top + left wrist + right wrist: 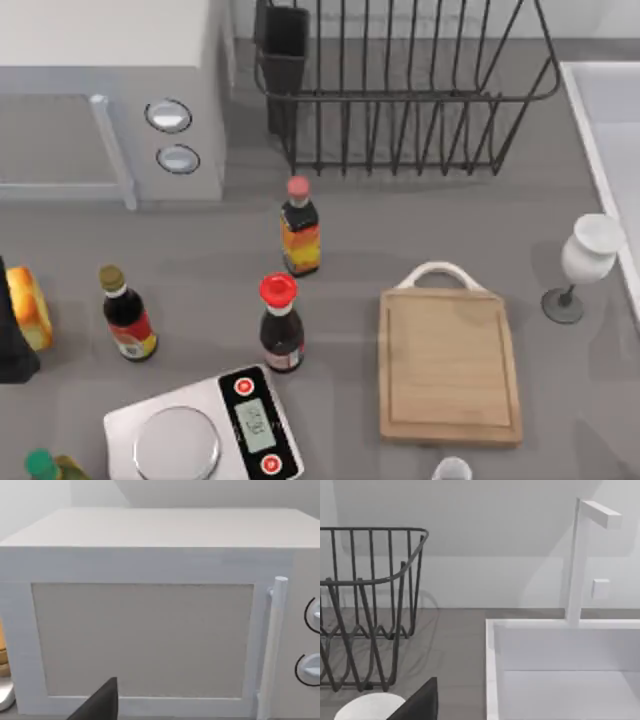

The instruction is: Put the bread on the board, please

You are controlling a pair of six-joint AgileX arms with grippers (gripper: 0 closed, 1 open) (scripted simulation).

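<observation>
I see the bread (28, 308) at the far left edge of the grey counter (200, 260), touching a dark part of my left arm; I cannot tell how that claw stands. Behind it sits a white microwave (110, 90). Bottles and a grey scale (205, 430) come next. A black wire rack (400, 90) stands at the back. The board (448, 370) lies bare, right of the middle. A white sink (560, 670) is at the far right.

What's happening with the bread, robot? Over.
Left gripper at the table's far left, beside the bread. Bread not on the board yet. Bottles and scale stand between.
</observation>
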